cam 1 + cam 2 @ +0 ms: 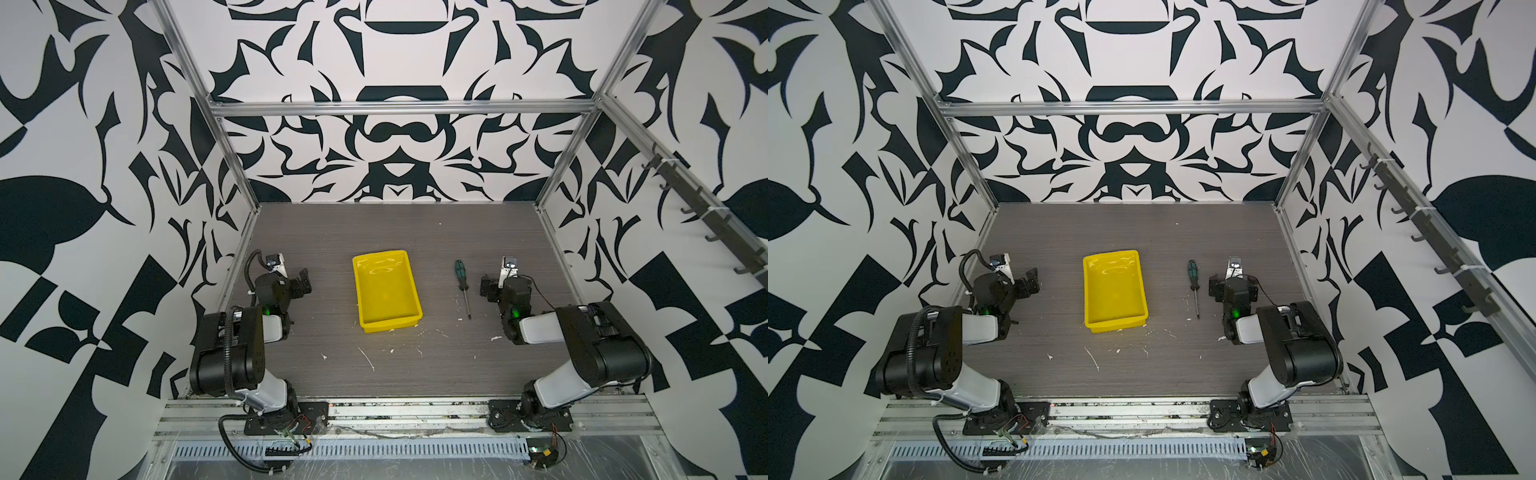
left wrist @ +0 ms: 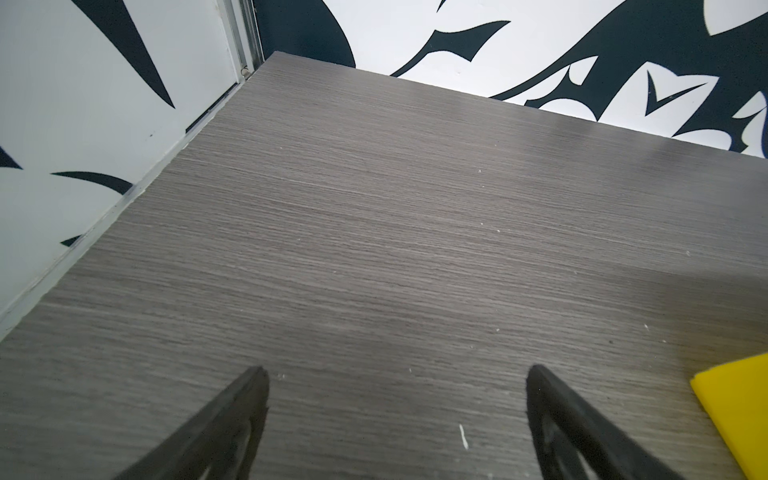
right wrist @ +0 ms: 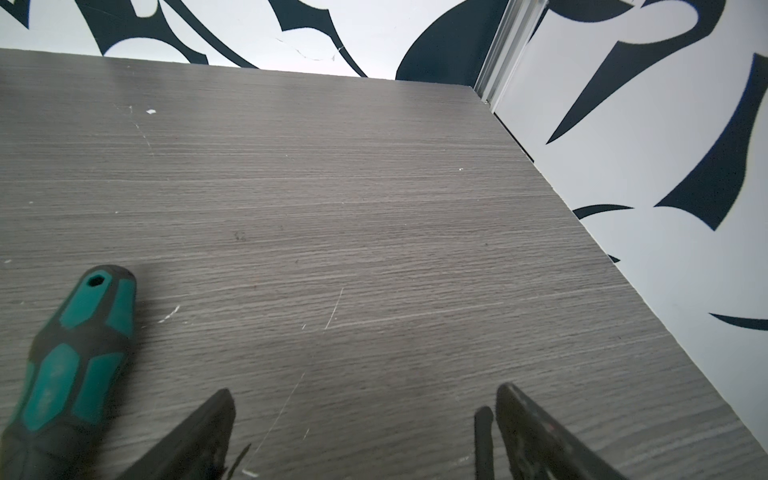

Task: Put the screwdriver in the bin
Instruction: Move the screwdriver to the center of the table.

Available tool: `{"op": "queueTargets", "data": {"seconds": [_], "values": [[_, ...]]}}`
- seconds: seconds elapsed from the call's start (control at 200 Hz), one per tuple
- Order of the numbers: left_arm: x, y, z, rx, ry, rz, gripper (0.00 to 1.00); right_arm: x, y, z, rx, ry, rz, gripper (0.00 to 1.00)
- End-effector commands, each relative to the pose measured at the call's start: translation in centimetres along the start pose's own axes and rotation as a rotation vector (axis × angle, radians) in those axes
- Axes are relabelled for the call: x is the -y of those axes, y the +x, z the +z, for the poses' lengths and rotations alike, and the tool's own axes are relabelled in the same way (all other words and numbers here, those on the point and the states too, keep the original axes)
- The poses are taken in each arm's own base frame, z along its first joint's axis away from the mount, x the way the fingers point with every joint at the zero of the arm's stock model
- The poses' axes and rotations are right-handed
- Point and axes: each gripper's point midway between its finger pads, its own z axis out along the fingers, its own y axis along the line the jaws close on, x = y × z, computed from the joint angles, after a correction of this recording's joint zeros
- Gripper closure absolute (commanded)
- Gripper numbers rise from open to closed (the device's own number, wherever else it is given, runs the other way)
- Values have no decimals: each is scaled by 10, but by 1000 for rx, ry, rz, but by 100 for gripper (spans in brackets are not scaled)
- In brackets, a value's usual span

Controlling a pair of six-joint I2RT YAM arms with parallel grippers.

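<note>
Between bin (image 1: 388, 326) and right pincer (image 3: 361, 401) — screwdriver (image 1: 462, 286) | gaps both sides

worktop (image 1: 374, 232): we see matt grey wood grain, scuffed
bin (image 1: 390, 325): glossy yellow plastic
screwdriver (image 1: 462, 282): metal shaft, matt handle

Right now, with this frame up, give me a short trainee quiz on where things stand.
1. Which sits nearer the screwdriver: A) left tool or B) right tool?
2. True or false: the bin already holds the screwdriver.
3. Fill in: on both tools the jaws stand ___.
Key: 1 B. 2 False; it lies on the table beside the bin. 3 open.
</note>
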Motion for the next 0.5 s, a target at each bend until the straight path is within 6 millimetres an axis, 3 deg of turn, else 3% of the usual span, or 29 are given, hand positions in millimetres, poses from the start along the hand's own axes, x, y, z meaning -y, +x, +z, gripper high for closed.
{"op": "queueTargets", "data": {"seconds": [0.0, 0.065, 0.155, 0.275, 0.38, 0.495], "values": [[3, -9, 2, 29, 15, -9, 1, 3, -19, 1, 61, 17, 15, 0], [3, -10, 1, 31, 11, -4, 1, 9, -23, -1, 71, 52, 34, 0], [-5, -24, -2, 44, -44, -25, 1, 20, -33, -5, 32, 110, 44, 0], [-46, -30, -5, -130, -319, -142, 1, 25, -56, -21, -33, 127, 71, 0], [-30, -42, -11, -173, -252, -196, 1, 48, -70, -42, -177, 259, 172, 0], [-32, -43, -25, -270, -323, -366, 1, 40, -67, -60, -378, 243, 165, 0]]}}
